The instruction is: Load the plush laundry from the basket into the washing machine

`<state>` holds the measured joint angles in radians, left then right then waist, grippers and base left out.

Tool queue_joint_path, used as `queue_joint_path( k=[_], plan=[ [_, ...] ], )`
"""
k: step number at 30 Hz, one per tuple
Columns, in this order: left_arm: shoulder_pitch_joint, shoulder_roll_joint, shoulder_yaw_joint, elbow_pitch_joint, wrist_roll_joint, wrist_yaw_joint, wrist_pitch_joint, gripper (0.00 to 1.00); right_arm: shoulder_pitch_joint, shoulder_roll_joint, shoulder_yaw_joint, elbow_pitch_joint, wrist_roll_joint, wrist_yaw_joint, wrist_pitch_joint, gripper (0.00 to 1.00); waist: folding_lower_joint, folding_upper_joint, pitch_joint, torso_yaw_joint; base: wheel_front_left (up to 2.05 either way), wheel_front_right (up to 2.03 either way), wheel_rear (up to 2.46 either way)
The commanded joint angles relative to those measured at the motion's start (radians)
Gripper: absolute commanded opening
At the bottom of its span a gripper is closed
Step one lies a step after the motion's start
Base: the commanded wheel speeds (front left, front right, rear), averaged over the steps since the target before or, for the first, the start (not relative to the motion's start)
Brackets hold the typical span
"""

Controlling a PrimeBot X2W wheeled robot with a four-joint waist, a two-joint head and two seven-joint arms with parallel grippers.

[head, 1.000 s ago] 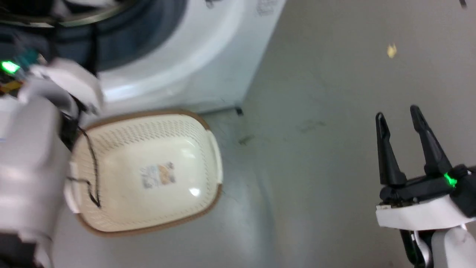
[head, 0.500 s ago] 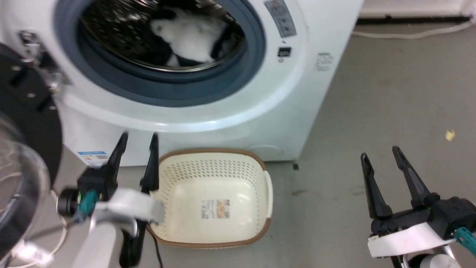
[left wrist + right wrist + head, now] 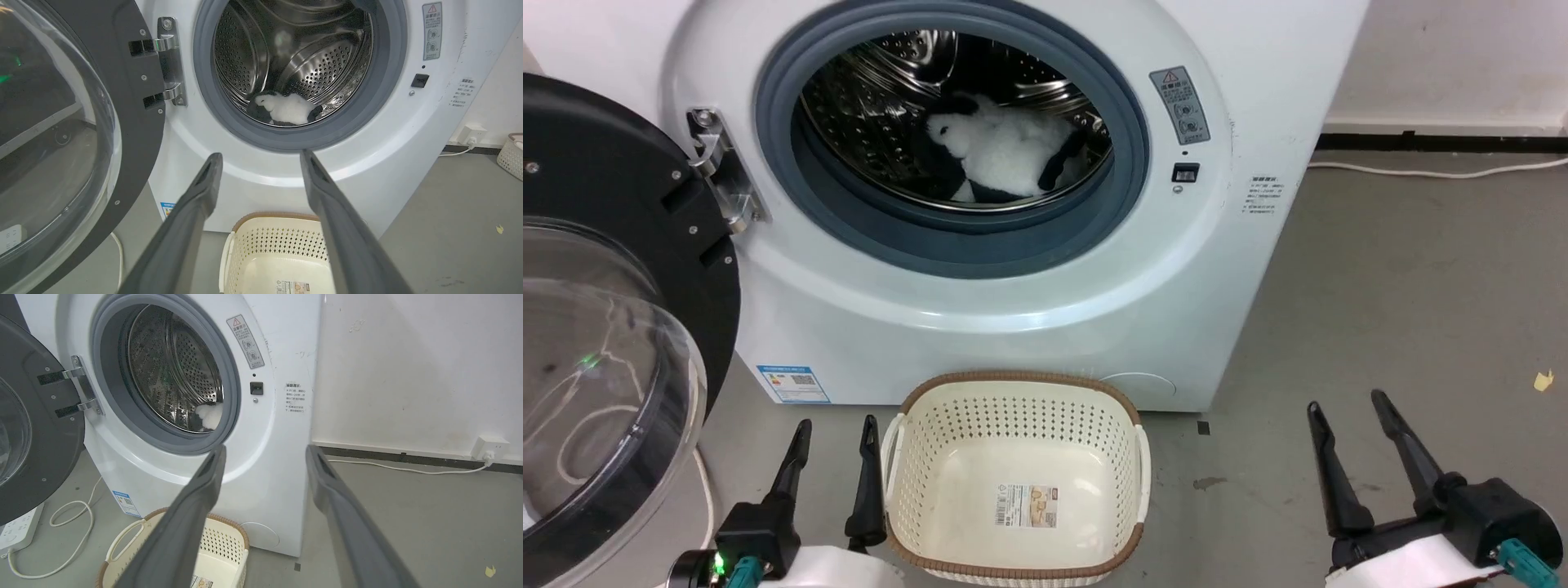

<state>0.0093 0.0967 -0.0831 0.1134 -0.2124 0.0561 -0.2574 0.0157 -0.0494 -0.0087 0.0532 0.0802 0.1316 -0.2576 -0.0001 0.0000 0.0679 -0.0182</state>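
The plush laundry (image 3: 1005, 151), a white toy with black patches, lies inside the steel drum of the washing machine (image 3: 980, 327); the toy (image 3: 286, 112) sits low in the drum, and a white bit of it (image 3: 209, 415) peeks past the door ring. The cream basket (image 3: 935, 441) stands on the floor before the washer with only a label on its floor. My left gripper (image 3: 835, 429) is open just left of the basket. My right gripper (image 3: 1347, 402) is open over bare floor at the lower right. Nothing sits between either pair of fingers.
The washer's black-framed domed door (image 3: 596, 327) hangs open to the left. A white cable (image 3: 1437, 171) runs along the wall's base at the right. A power strip (image 3: 18, 528) and looped cord lie on the floor left of the washer. Grey floor opens to the right.
The head camera has tilted up, so the whole drum now shows. My left arm has risen a little and is now held beside the basket.
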Motion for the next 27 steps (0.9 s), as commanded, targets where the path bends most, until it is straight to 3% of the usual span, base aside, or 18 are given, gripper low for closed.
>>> queue_joint_path(
  k=[1, 2, 27],
  plan=[
    [0.018, -0.007, 0.011, -0.006, 0.006, -0.011, -0.004, 1.00, 0.013, -0.001, 0.003, 0.005, 0.004, -0.001, -0.004, 1.00, 0.0001, 0.0000, -0.004, 0.004, 0.00, 0.00, 0.00],
    [0.006, -0.007, 0.008, -0.003, 0.001, -0.007, 0.001, 0.00, 0.001, 0.000, 0.001, 0.004, 0.000, 0.000, 0.001, 0.00, 0.0001, 0.0000, -0.004, 0.003, 0.00, 0.00, 0.00],
    [0.003, -0.015, 0.020, -0.023, 0.039, -0.015, 0.049, 0.00, -0.004, 0.000, 0.003, -0.007, -0.015, 0.000, 0.048, 0.00, 0.0001, 0.0000, -0.016, 0.006, 0.00, 0.00, 0.00]
  ],
)
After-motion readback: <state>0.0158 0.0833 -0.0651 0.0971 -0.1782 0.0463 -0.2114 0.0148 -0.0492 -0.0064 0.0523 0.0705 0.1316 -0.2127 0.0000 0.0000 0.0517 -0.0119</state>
